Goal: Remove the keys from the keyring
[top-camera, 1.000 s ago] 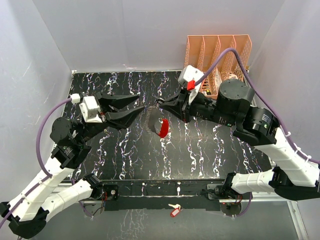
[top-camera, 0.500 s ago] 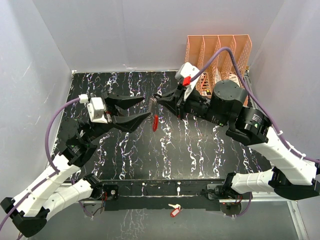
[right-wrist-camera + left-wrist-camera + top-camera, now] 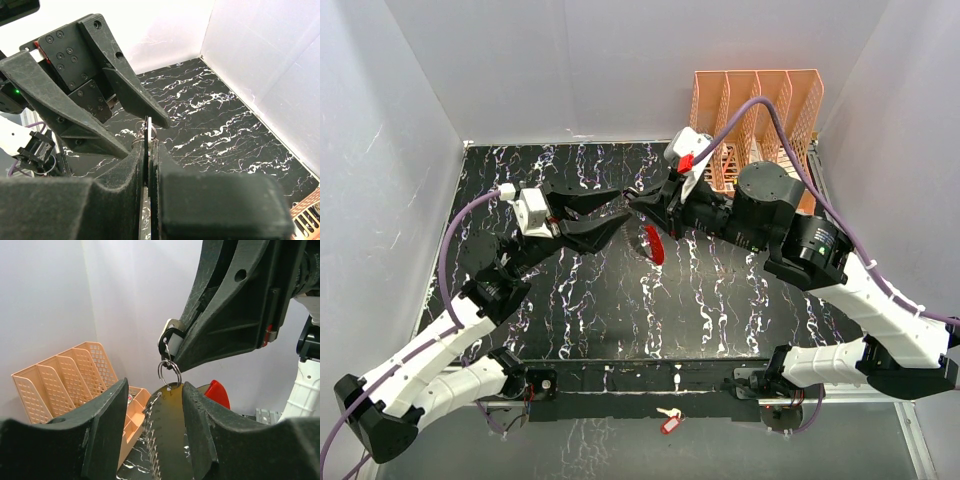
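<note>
My right gripper (image 3: 634, 199) is shut on the top end of the keyring (image 3: 170, 372) and holds it in the air over the black marbled table (image 3: 570, 310). In the right wrist view its jaws (image 3: 149, 146) clamp a thin flat metal piece edge-on. The keys (image 3: 167, 430) hang down from the small ring, with the red crescent piece (image 3: 654, 244) beside them; it also shows in the left wrist view (image 3: 218, 392). My left gripper (image 3: 624, 205) is open. Its fingers (image 3: 107, 425) stand either side of the hanging keys, just below the ring; touch is unclear.
An orange slotted file rack (image 3: 760, 108) stands at the back right, close behind the right arm, and shows in the left wrist view (image 3: 65, 372). A lone pale key with a small red tag (image 3: 668, 421) lies on the front ledge below the table. White walls surround the table.
My left gripper has moved right and back toward the right gripper and now straddles the hanging keys. The right gripper shifted slightly left, and the red piece swung beneath it.
</note>
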`<action>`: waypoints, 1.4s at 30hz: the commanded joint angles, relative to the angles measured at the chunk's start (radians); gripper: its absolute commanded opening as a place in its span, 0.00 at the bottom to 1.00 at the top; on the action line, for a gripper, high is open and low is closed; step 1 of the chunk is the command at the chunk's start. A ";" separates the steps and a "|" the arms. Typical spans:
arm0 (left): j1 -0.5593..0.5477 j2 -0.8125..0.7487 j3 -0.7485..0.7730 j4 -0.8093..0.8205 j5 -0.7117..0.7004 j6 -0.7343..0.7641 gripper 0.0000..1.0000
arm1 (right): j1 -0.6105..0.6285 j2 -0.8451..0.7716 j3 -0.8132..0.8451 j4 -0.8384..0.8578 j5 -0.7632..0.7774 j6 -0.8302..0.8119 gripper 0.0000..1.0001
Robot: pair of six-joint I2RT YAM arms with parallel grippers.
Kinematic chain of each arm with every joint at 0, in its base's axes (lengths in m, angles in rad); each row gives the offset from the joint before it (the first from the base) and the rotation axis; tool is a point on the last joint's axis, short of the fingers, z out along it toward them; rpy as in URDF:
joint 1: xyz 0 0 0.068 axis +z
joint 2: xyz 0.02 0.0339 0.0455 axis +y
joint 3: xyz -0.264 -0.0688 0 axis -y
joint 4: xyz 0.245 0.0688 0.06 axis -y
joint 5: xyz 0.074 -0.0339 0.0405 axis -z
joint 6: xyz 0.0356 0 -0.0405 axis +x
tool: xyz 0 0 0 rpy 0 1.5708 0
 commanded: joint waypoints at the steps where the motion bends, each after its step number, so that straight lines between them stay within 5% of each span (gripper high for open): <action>1: -0.005 0.003 -0.024 0.126 -0.047 -0.009 0.44 | -0.003 -0.015 -0.006 0.096 -0.010 0.015 0.00; 24: -0.012 0.016 -0.053 0.202 -0.110 -0.006 0.18 | -0.002 -0.006 -0.016 0.096 -0.015 0.019 0.00; 35: -0.017 0.048 -0.031 0.216 -0.047 -0.027 0.16 | -0.002 -0.011 -0.017 0.094 -0.013 0.019 0.00; 42: -0.021 0.062 -0.035 0.245 -0.033 -0.044 0.07 | -0.002 -0.015 -0.027 0.101 -0.009 0.019 0.00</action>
